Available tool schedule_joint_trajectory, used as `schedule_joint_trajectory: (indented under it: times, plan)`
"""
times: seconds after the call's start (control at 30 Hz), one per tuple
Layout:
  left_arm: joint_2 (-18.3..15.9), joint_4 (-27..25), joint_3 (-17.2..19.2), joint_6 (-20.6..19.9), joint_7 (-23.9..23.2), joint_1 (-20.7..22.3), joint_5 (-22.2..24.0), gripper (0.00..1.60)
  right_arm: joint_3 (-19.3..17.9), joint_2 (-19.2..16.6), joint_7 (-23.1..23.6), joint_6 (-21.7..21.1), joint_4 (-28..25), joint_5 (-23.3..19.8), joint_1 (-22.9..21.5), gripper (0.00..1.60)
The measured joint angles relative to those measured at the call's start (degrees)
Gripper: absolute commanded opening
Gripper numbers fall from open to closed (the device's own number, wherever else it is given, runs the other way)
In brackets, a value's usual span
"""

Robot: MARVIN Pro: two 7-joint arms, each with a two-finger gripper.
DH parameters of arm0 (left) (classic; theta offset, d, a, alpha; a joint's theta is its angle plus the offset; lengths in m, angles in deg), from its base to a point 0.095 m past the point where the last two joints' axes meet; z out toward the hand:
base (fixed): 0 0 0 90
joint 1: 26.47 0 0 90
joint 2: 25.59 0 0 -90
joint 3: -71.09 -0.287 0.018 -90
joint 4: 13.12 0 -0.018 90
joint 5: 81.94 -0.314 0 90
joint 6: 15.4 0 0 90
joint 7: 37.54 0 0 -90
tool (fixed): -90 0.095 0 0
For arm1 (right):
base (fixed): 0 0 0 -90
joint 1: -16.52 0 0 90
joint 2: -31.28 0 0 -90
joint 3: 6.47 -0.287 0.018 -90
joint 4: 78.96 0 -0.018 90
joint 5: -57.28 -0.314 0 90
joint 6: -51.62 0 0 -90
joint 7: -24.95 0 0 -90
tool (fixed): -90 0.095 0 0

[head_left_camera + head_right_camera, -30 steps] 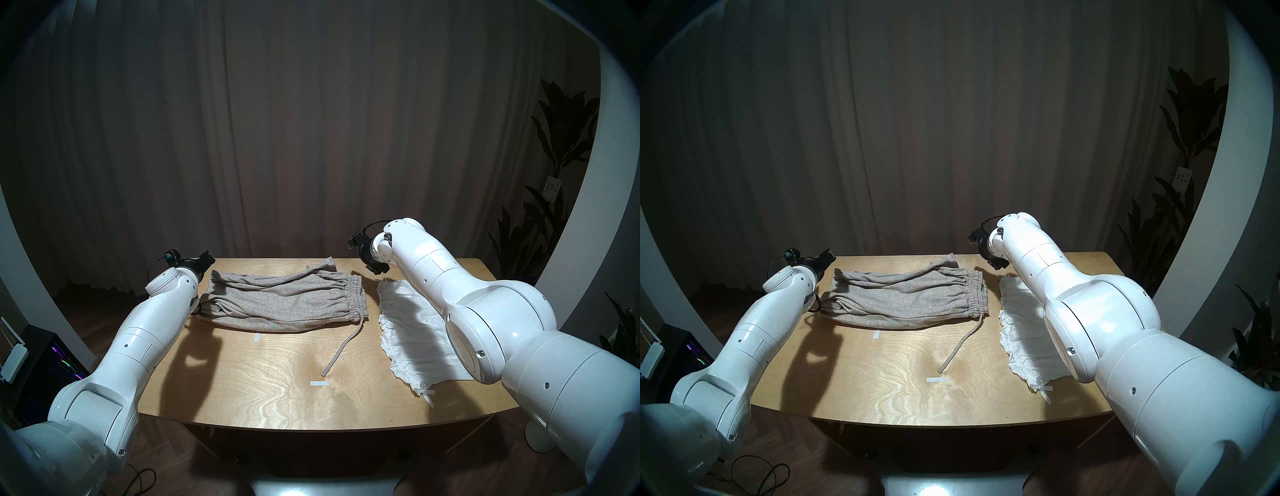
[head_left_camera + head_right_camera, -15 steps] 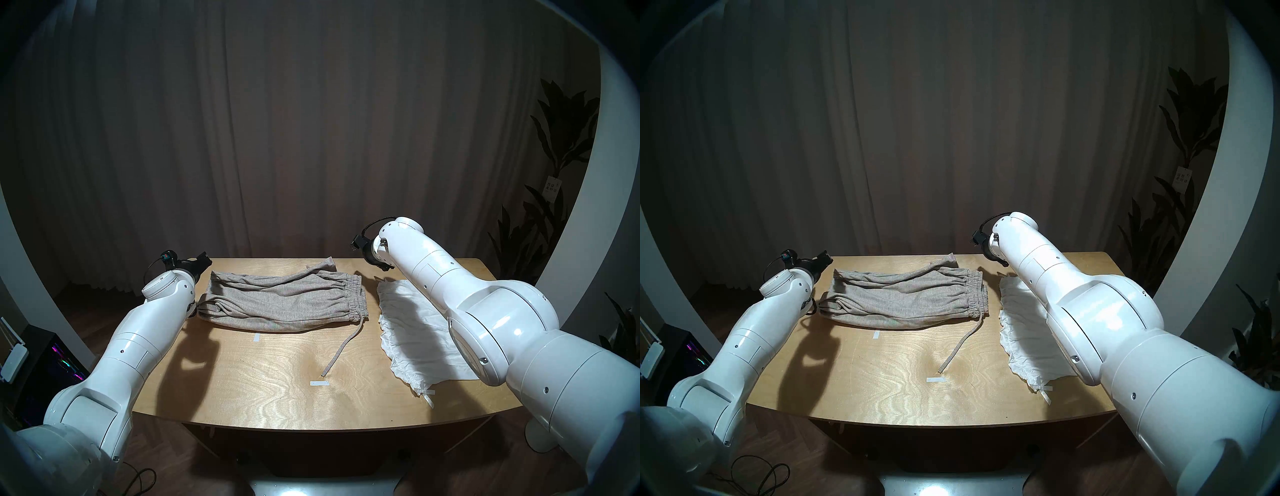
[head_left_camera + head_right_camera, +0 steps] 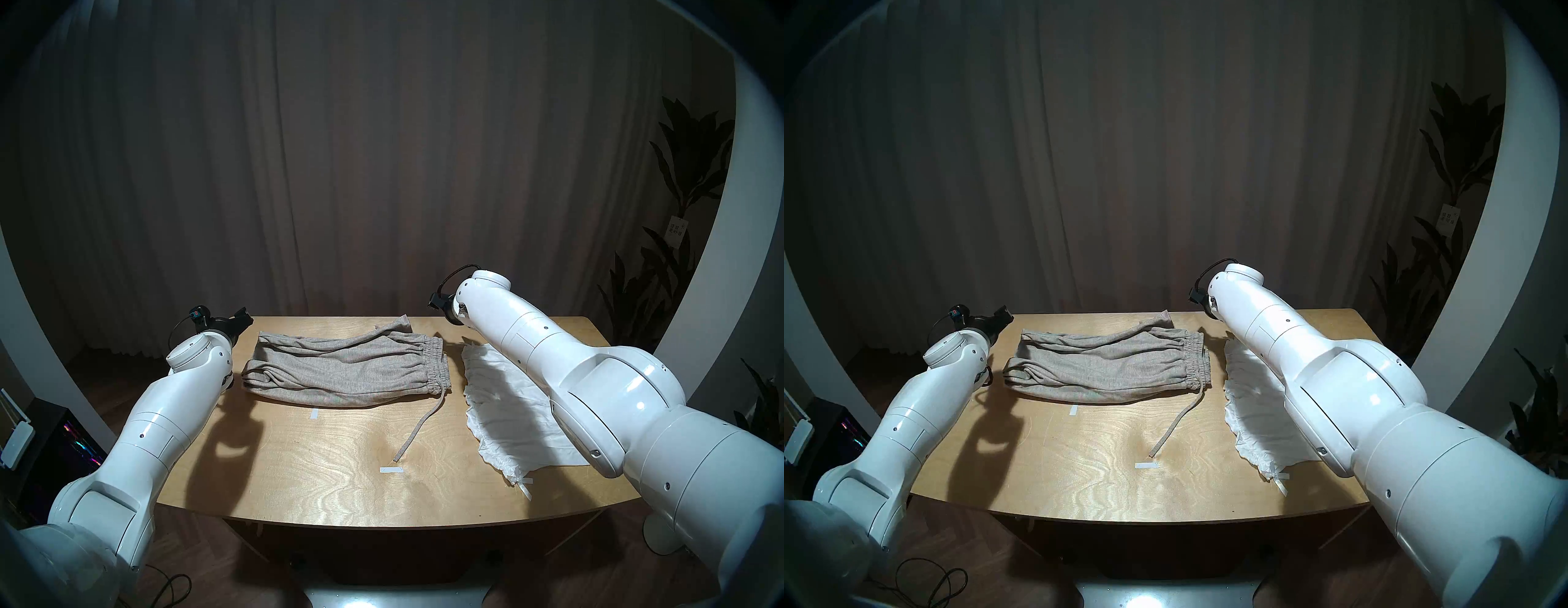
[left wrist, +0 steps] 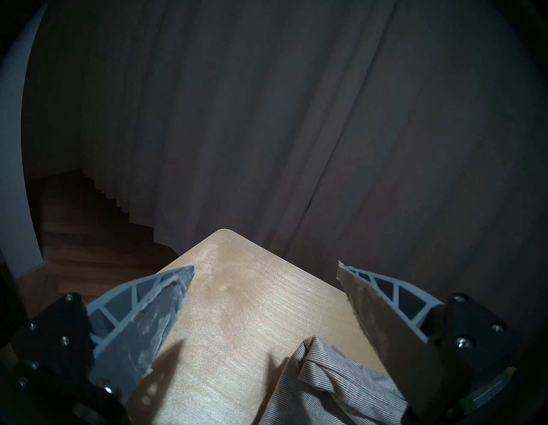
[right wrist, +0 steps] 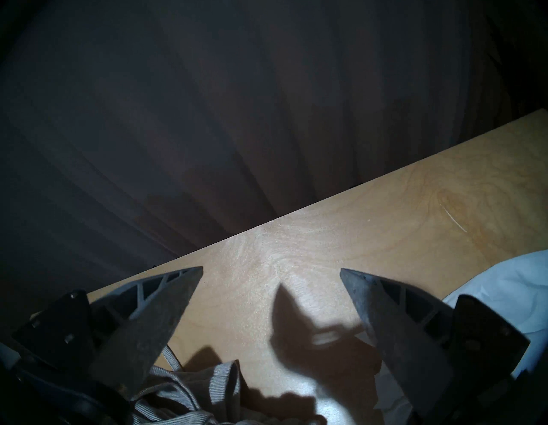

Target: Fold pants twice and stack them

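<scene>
You are looking down on a pale wooden worktop (image 3: 322, 479) in front of a dark curtain (image 3: 382, 148). Two white arms reach in over it from the near corners.

The largest garment is a pair of grey-beige knit pants (image 3: 339, 373), lying across the far middle of the worktop. Its long axis runs side to side: the leg ends point toward your left arm, and the gathered elastic waistband (image 3: 437, 361) faces right. It looks already doubled along its length, so a crosswise fold seems next. A long drawstring (image 3: 418, 429) trails from the waistband toward you.

Just right of the waistband, apart from it, lie white ruffled shorts (image 3: 505, 407), partly hidden under your right arm, with ribbon ties (image 3: 525, 487) at the near end.

Your left end effector (image 4: 265, 274) hovers at the far left corner, fingers spread wide and empty; the leg ends lie below it and slightly right. Your right end effector (image 5: 271, 273) is also spread wide and empty, above bare wood between the two garments, the waistband at its lower left.

So the left arm is nearer the legs, the right nearer the waistband.
</scene>
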Motion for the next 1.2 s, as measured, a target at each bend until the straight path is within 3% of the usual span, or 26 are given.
schedule_joint_trajectory:
  times: [0.73,1.2]
  plan:
    - [-1.3,-3.8,1.8,1.1,-0.4,-3.5,0.1,1.60,8.7,-2.0,1.6,3.1,-3.0,8.0,0.6,1.60]
    - [-1.6,-7.6,2.4,1.4,-1.9,-7.3,2.6,1.60,13.8,-3.6,2.9,5.1,-4.6,12.3,1.3,1.60]
